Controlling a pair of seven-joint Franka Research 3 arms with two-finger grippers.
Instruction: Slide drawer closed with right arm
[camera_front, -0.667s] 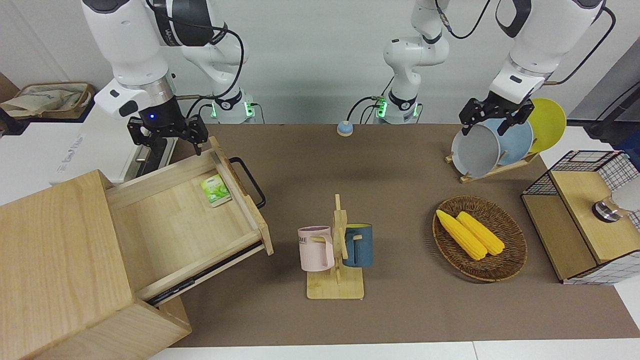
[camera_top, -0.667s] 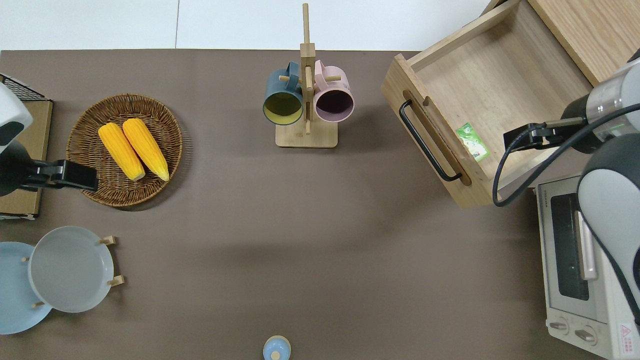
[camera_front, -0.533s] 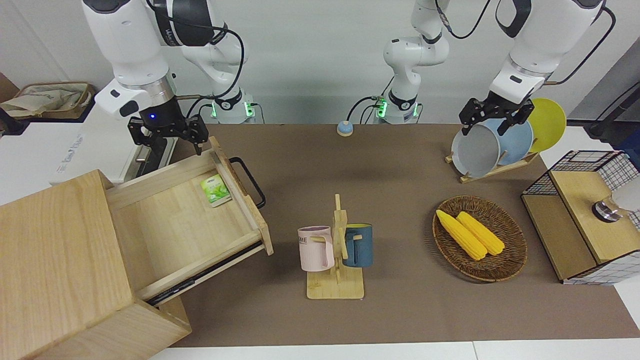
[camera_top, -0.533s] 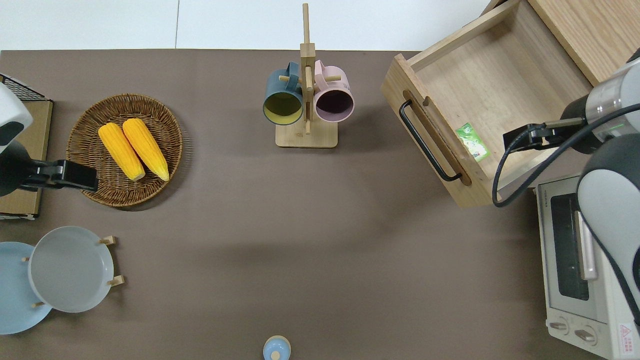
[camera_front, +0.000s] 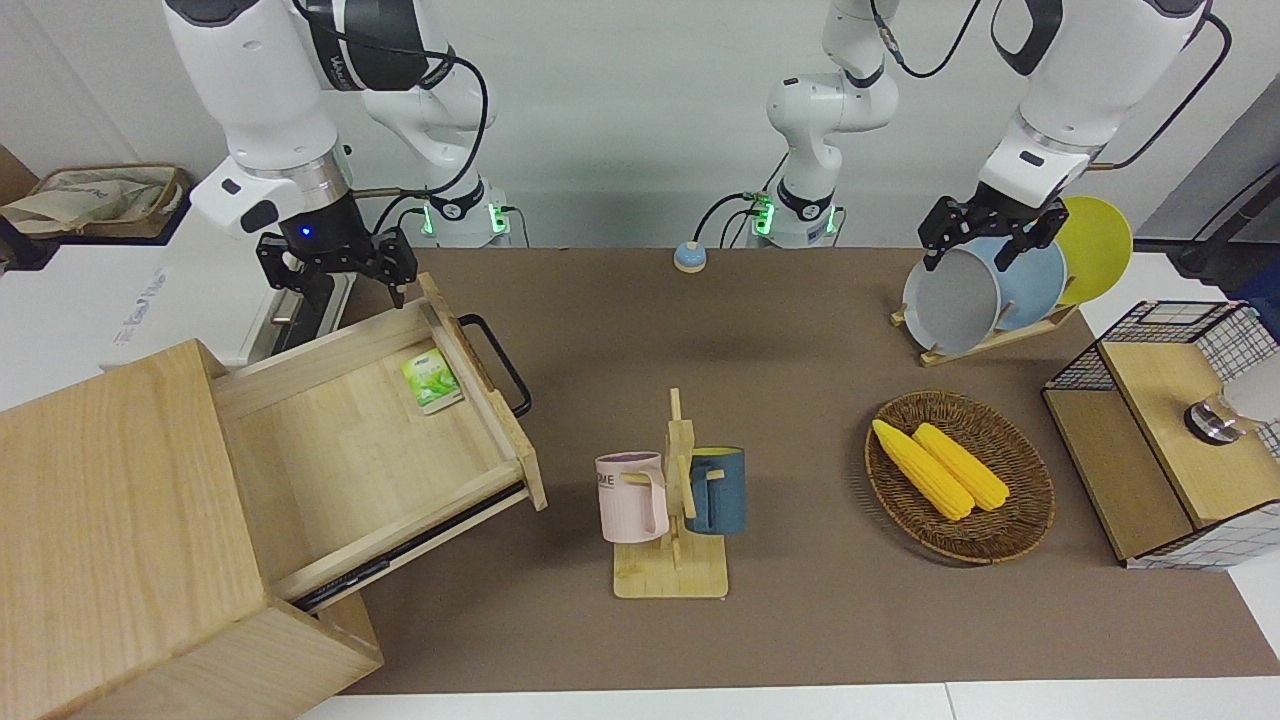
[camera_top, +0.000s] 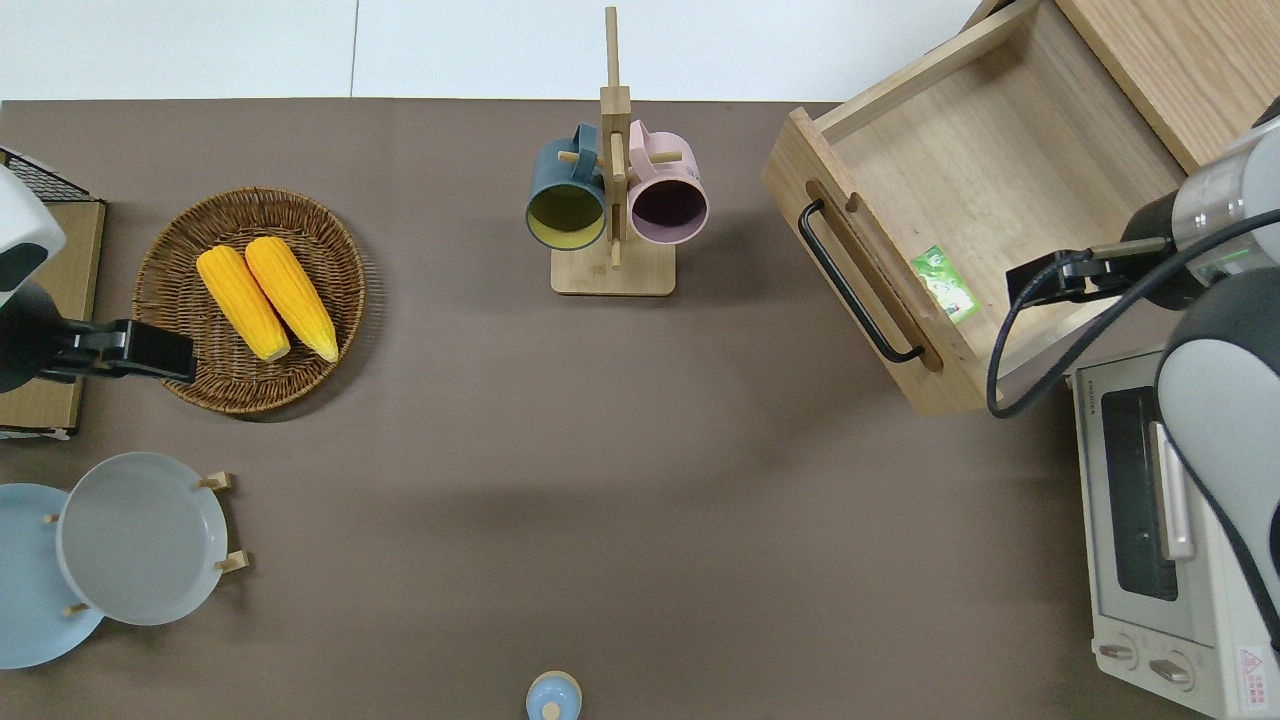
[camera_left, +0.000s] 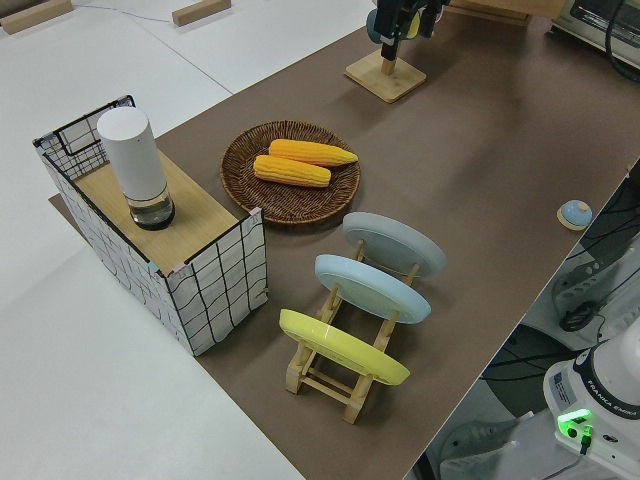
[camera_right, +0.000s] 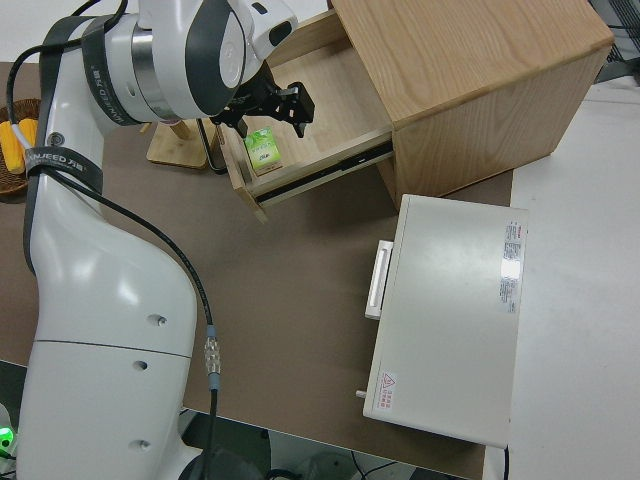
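Drawer (camera_front: 360, 450) pulled out, handle (camera_front: 497, 362) facing table centre, right gripper (camera_front: 337, 262) jaws spread and empty, left arm parked.

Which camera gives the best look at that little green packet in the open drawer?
The front view: the green packet lies unobstructed in the drawer, label readable. The overhead view shows it face-up by the drawer's front wall; the right side view shows it partly under the right gripper; the left side view misses it.

Brown table (camera_front: 800, 620) bears mug stand (camera_front: 672, 570), corn basket (camera_front: 960, 478), plate rack (camera_front: 985, 340)
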